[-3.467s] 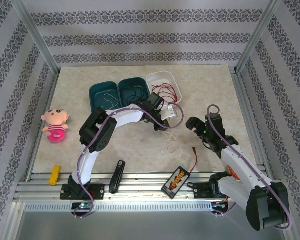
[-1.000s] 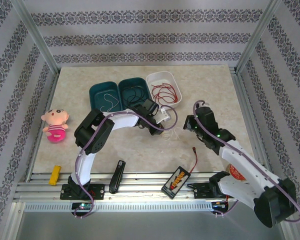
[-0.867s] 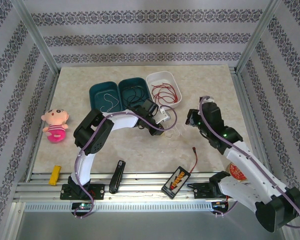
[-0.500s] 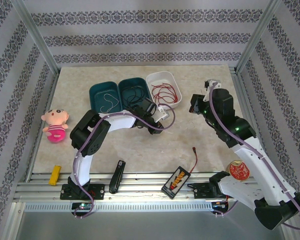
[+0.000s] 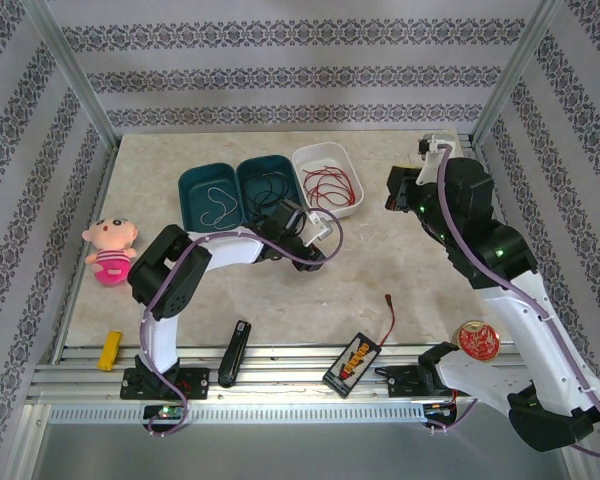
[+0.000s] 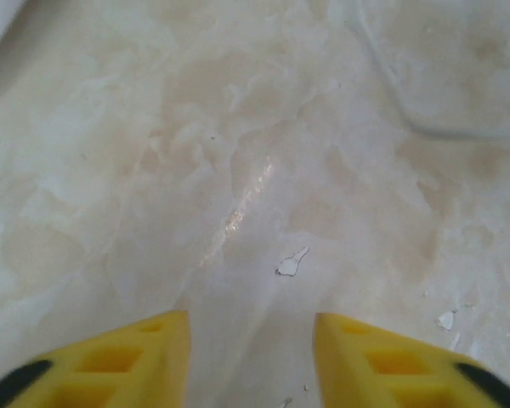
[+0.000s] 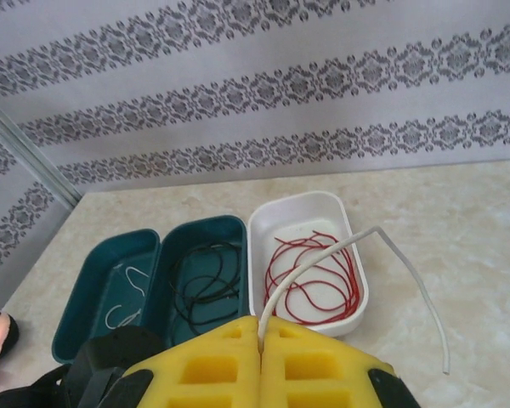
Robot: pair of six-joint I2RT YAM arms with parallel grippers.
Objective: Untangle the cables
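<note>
Right gripper point(image 7: 261, 330) now higher, tight on white cable point(image 7: 321, 252); left gripper point(image 6: 251, 327) wide beside trays point(image 5: 326, 150).

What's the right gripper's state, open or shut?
Shut on the white cable. In the right wrist view, the right gripper has its yellow fingers pressed together, and the cable emerges from between them.

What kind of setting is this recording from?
Probably a lab robot test cell: a marble-patterned table boxed in by aluminium framing and wallpapered panels, with staged props such as a doll.
</note>
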